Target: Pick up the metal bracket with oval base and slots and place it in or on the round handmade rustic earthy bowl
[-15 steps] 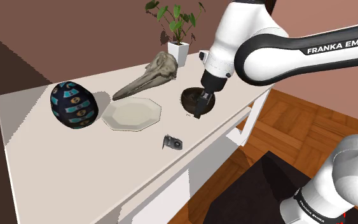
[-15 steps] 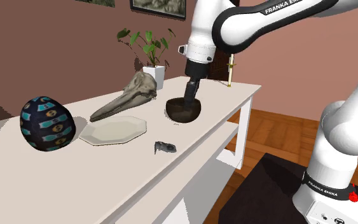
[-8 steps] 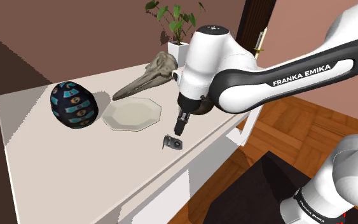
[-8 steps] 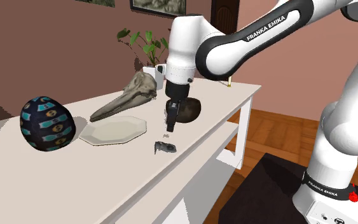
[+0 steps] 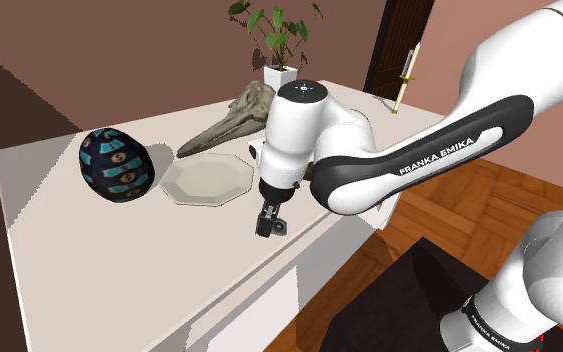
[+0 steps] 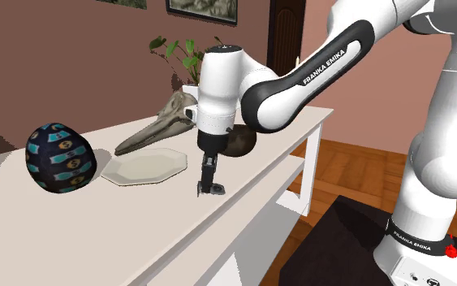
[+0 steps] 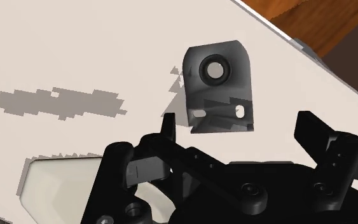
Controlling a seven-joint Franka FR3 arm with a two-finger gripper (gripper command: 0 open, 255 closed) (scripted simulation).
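The white counter (image 5: 169,240) carried everything, and the white arm (image 5: 309,140) reached down toward its near edge. The dark bowl (image 6: 247,145) sat farther back, behind the arm. The end effector (image 6: 207,180) hung released, fingers spread. The grey bracket (image 7: 219,86) lay untouched on the counter just beyond the fingertips, its long axis seemingly crossing their closing line.

Both exterior views overlook the table (image 5: 59,215) alike; wrist view looks down closely.

Grey slotted bracket (image 7: 219,89) lies near dark bowl (image 6: 242,144).
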